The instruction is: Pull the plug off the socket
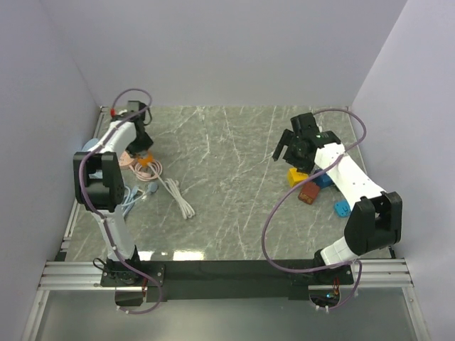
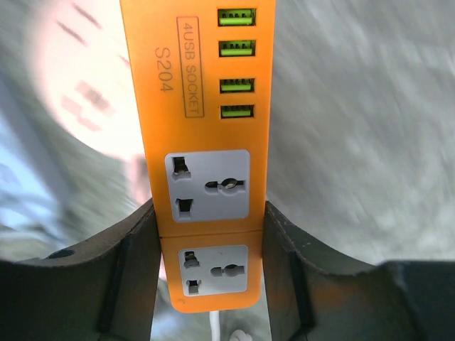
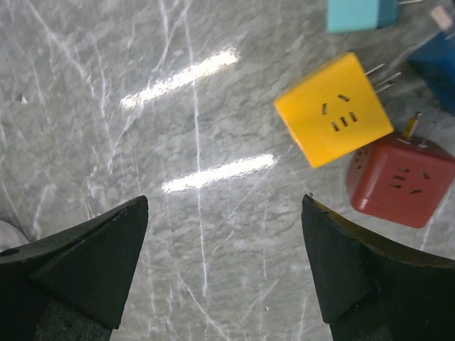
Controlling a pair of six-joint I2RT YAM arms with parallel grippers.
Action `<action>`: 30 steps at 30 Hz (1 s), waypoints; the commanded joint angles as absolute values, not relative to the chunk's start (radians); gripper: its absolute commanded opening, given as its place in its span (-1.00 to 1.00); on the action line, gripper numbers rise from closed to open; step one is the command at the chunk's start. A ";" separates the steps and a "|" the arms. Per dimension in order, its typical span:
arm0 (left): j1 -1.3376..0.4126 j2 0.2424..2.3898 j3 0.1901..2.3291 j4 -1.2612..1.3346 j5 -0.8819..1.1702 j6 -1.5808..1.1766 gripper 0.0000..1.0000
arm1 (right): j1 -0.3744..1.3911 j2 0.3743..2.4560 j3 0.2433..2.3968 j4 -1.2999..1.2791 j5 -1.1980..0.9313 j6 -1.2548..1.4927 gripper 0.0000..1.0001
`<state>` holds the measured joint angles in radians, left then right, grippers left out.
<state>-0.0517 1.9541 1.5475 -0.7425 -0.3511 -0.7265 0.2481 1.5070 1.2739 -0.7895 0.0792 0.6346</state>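
The socket (image 2: 206, 142) is an orange power strip with green USB ports and two grey outlets, both bare in the left wrist view. It is held above the table's far left (image 1: 146, 163). My left gripper (image 2: 210, 234) (image 1: 144, 150) is shut on its near end, a finger pressed against each long side. A yellow cube plug (image 3: 334, 110) (image 1: 297, 176) with bare prongs lies loose on the table at the right. My right gripper (image 3: 224, 234) (image 1: 288, 150) hangs open just left of the plug, above the marble, with nothing between its fingers.
Red (image 3: 398, 181), blue (image 3: 437, 64) and cyan (image 3: 359, 13) cube plugs lie beside the yellow one. The strip's white cable (image 1: 178, 197) snakes toward the middle. A pink coil (image 1: 130, 162) and a pale blue cable (image 1: 135, 195) lie near the left wall.
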 commanded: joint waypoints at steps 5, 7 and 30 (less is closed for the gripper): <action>0.141 1.989 1.629 -0.712 -0.321 -0.614 -0.99 | 0.331 1.494 1.276 -0.752 0.084 0.635 0.89; 0.158 2.012 1.643 -0.706 -0.304 -0.608 -0.99 | 0.339 1.500 1.282 -0.750 0.084 0.634 0.89; 0.170 1.372 1.367 -0.658 0.089 -0.552 0.99 | 0.373 1.287 1.197 -0.640 -0.097 0.535 1.00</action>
